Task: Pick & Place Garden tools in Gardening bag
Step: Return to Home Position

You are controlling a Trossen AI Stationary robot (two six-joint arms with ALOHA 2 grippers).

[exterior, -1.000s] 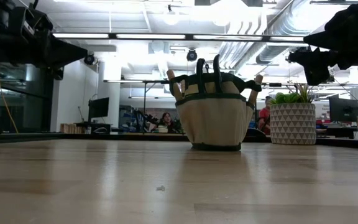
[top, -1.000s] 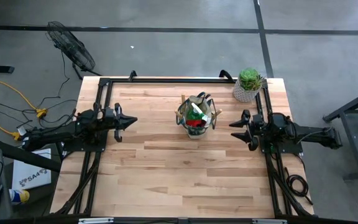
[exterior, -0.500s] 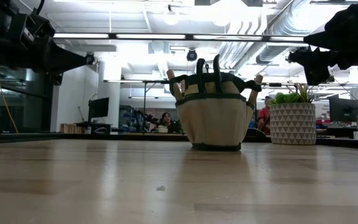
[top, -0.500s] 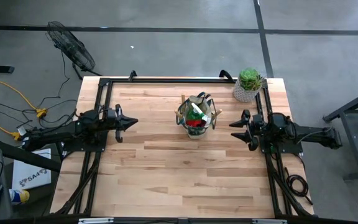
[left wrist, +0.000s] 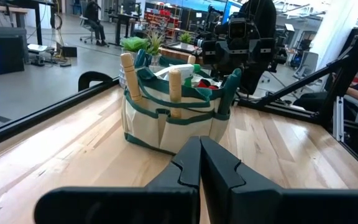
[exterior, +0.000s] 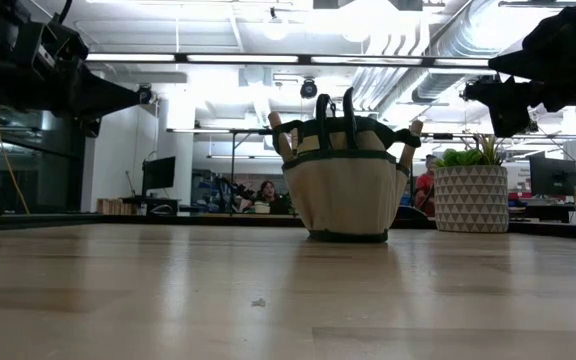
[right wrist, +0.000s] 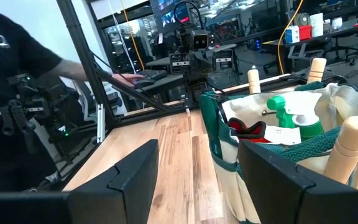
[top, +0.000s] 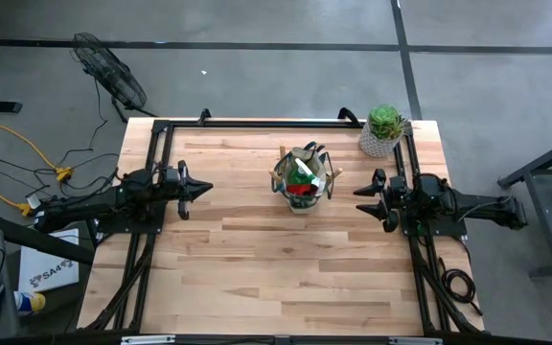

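Observation:
The gardening bag [top: 302,180] stands upright on its base mid-table, toward the far edge. It holds the garden tools: wooden handles [left wrist: 174,84], a green spray bottle [right wrist: 291,115] and a red item [right wrist: 247,129]. My left gripper [top: 204,188] hovers level at the table's left side, shut and empty, pointing at the bag [left wrist: 166,121]. My right gripper [top: 367,199] hovers level at the right side, open and empty, close to the bag [right wrist: 303,155]. In the low view the bag [exterior: 346,185] sits between both arms.
A green succulent in a pale patterned pot [top: 383,129] stands at the far right corner. Black frame rails [top: 257,123] run along the table's far and side edges. A person [right wrist: 17,93] is beyond the table's near edge. Bare wood [top: 276,268] lies in front of the bag.

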